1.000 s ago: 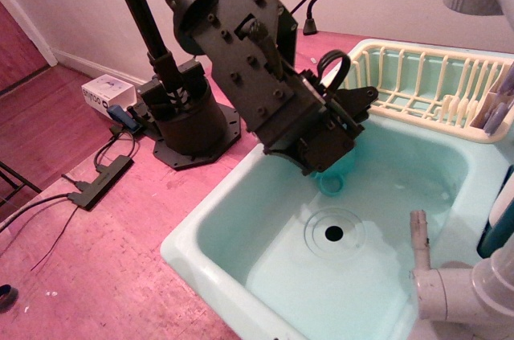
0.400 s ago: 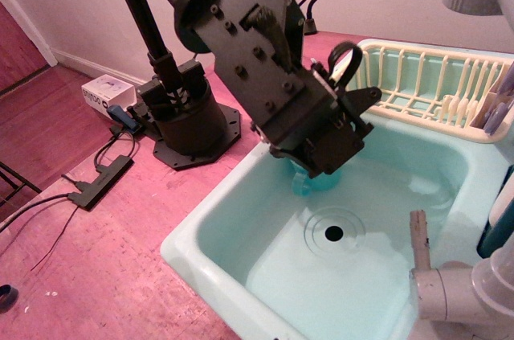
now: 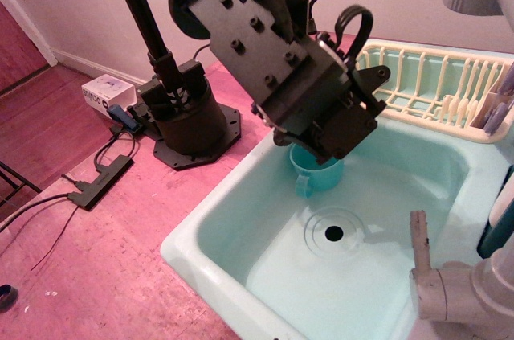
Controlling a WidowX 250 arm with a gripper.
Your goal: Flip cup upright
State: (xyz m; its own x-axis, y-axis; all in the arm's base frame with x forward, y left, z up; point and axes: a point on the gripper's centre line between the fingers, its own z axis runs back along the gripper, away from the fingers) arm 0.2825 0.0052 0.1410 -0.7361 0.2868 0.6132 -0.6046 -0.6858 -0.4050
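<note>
In the basin [image 3: 241, 219], cup [image 3: 316, 172] now upright with handle near, freed since a second ago; hand [image 3: 341, 143] lifting, grip impossible to tell.

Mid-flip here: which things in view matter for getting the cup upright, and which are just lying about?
In the job:
cup, rim up, handle toward the camera, under the gripper
gripper, right over the cup; grip hidden
basin, which the cup is in

Lying about:
dish rack
faucet
white box on the floor
power strip
</note>
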